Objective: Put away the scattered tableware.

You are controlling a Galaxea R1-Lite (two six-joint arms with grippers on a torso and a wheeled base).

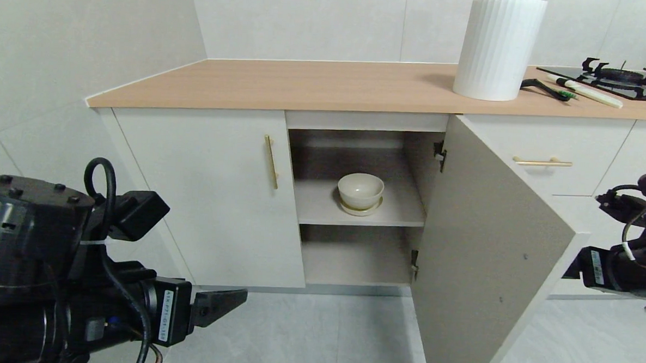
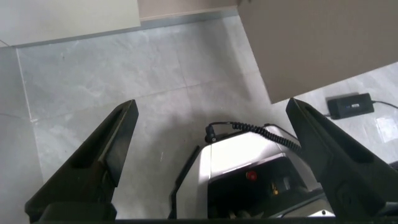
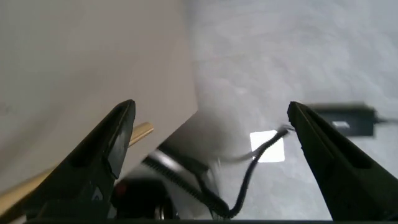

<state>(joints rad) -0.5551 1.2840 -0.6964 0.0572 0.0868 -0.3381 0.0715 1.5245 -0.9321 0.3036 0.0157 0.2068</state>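
Observation:
A pale bowl (image 1: pixel 361 189) sits on a saucer (image 1: pixel 360 207) on the upper shelf (image 1: pixel 322 206) of the open cabinet. Its door (image 1: pixel 489 249) swings out toward me on the right. My left gripper (image 2: pixel 211 109) is open and holds nothing; it hangs low over the floor, left of the opening and well short of the shelf (image 1: pixel 225 304). My right arm (image 1: pixel 619 268) is at the far right, beyond the open door. The right gripper (image 3: pixel 210 107) is open and holds nothing, close to a pale panel with a gold handle (image 3: pixel 140 132).
On the wooden countertop (image 1: pixel 305 85) stand a tall white ribbed cylinder (image 1: pixel 498 47), a black-handled tool and a white utensil (image 1: pixel 583 92), beside a gas hob (image 1: pixel 622 77). The left cabinet door (image 1: pixel 218 199) is closed. A black adapter (image 2: pixel 351 104) lies on the tiled floor.

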